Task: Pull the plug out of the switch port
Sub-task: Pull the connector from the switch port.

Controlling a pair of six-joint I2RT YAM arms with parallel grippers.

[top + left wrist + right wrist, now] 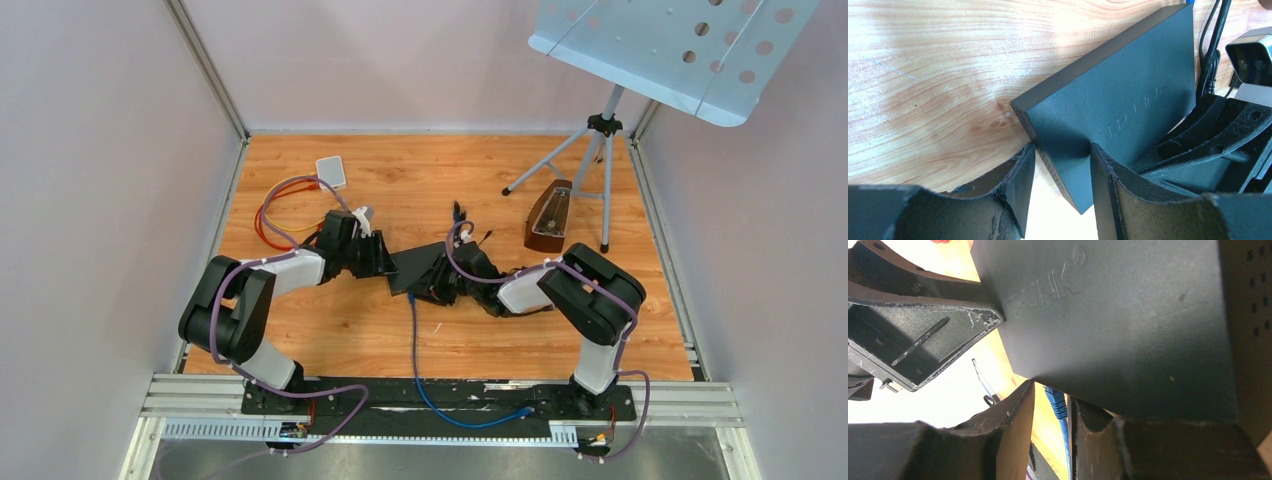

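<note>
Far left on the table (pixel 340 330), a small white box (pixel 331 172) is lying beside a looping red cable (pixel 268 222). The left fingers (pixel 1018 180) are clamping the black switch (pixel 1118 100) by one corner, one finger pressing each face. The switch is sitting mid-table between the two arms. The blue plug (pixel 1055 402) is still sitting in its near edge, its blue cable (pixel 413 345) trailing toward the arm bases. The right fingers (pixel 1013 425) are bracketing that plug with only a narrow gap, but I cannot tell whether they are pinching it. Further right, a wooden metronome (pixel 548 220) is standing under a music stand (pixel 670 45).
</note>
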